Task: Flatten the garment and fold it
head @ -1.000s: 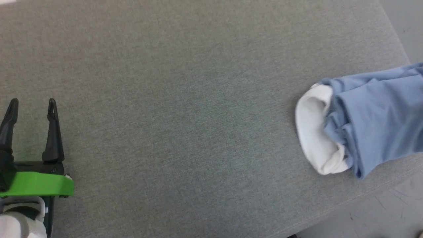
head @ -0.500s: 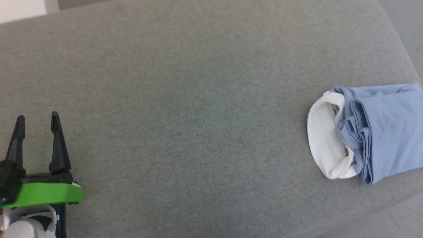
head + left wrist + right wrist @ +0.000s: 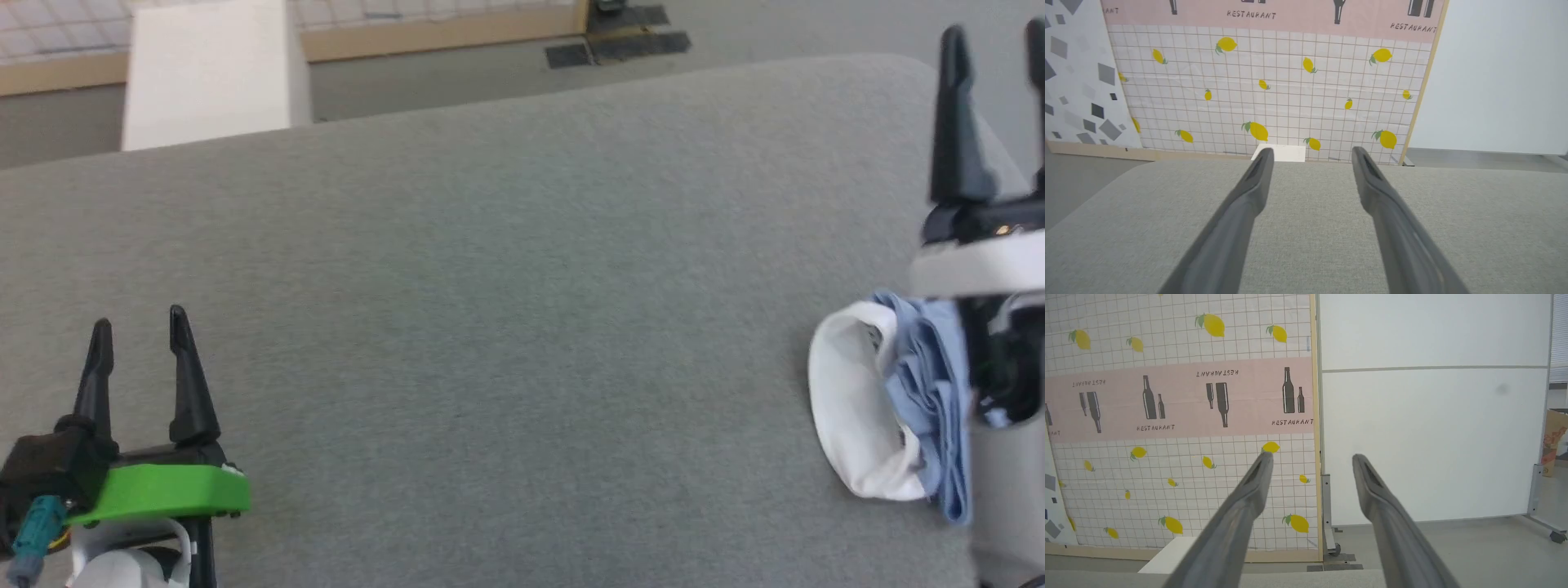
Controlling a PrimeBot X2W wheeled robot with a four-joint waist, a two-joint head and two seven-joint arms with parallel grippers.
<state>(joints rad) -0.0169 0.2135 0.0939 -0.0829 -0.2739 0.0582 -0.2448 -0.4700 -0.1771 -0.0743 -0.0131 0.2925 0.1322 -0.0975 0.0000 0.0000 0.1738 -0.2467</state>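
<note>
The garment (image 3: 922, 400) lies folded into a small bundle at the right side of the grey cushioned surface (image 3: 490, 310), light blue cloth with its white inside fabric (image 3: 853, 408) turned out on the left. My right gripper (image 3: 992, 37) stands open above and just right of it, fingers pointing up and away, its pale wrist covering part of the blue cloth. In the right wrist view the right gripper (image 3: 1310, 457) holds nothing. My left gripper (image 3: 137, 320) is open at the lower left, far from the garment. The left gripper (image 3: 1310, 152) hovers empty over the grey surface.
A white box (image 3: 208, 73) stands on the floor beyond the surface's far edge. Behind it is a lemon-patterned panel (image 3: 1274, 90) and a white wall (image 3: 1433, 437). The surface's right edge drops off close to the garment.
The head camera has tilted up, showing the floor and box beyond. The right gripper has let go of the garment, opened and risen into view above it. The bundle now rests on the surface.
</note>
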